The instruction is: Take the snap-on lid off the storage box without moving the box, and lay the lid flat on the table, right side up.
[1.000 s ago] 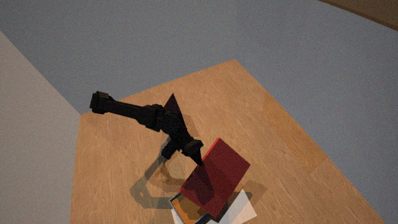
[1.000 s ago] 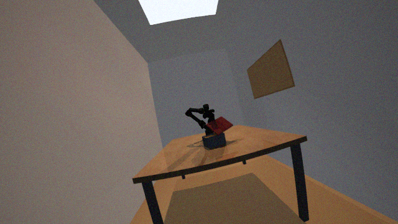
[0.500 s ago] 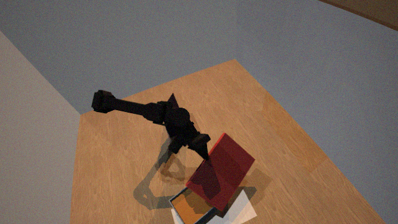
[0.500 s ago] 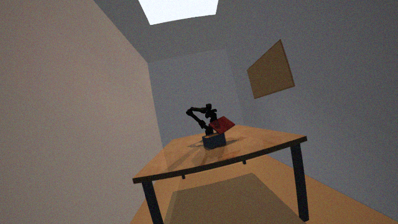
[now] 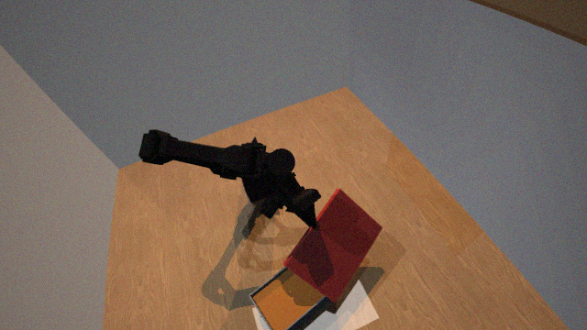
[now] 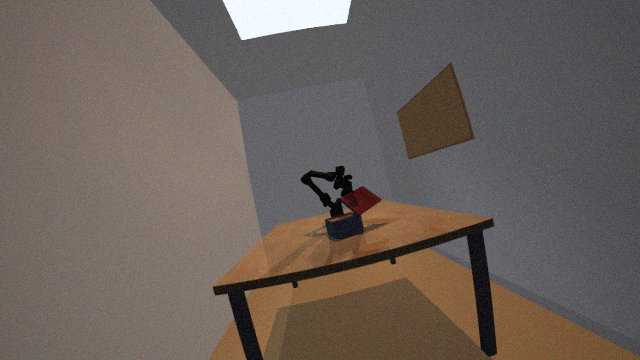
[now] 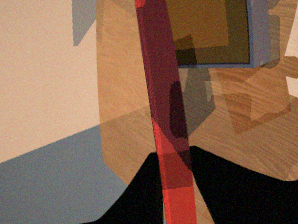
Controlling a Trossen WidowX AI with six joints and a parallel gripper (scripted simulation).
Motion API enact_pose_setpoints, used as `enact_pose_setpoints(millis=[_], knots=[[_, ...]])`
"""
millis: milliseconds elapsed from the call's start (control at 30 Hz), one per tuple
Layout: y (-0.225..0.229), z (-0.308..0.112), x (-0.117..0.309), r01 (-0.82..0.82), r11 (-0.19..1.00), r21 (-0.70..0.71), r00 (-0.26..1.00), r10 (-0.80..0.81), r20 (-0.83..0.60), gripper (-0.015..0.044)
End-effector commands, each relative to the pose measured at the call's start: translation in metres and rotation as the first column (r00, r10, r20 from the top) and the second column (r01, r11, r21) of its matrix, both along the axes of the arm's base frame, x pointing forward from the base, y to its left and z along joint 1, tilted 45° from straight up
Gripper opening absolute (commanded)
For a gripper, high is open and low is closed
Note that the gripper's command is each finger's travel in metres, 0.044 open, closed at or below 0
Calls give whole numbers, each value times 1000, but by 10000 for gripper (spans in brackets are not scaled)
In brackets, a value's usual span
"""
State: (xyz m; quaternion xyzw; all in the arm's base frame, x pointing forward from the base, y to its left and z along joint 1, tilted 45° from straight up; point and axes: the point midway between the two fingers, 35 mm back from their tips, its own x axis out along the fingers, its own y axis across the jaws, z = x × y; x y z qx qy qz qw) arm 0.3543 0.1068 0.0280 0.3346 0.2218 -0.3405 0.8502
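The gripper [image 5: 314, 225] [image 6: 350, 192] [image 7: 173, 156] was closed to a narrow gap on the red snap-on lid [image 5: 344, 238] [image 6: 361, 200] [image 7: 170, 100], its fingers pinching one edge from either face, presumably because an edge grip left the broad top free for laying down. The lid hung tilted above the blue storage box [image 5: 316, 316] [image 6: 345, 228] [image 7: 259, 40], off to one side and overlapping part of its opening in the top view. The box stood upright on the wooden table [image 5: 183, 202] [image 6: 410, 225] [image 7: 125, 110], its orange inside partly showing (a sign that the snap had already given way). Carrying the lid farther sideways from the box before lowering probably served to spare the box a knock; the tilt would then need levelling, top face up.
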Motion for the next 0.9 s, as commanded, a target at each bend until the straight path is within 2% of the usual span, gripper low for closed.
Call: enact_pose_setpoints(millis=[0, 867], knots=[[10, -3, 1, -4, 1000, 9, 1000, 4, 14, 0], [49, -37, -9, -4, 1000, 13, 1000, 4, 14, 0]])
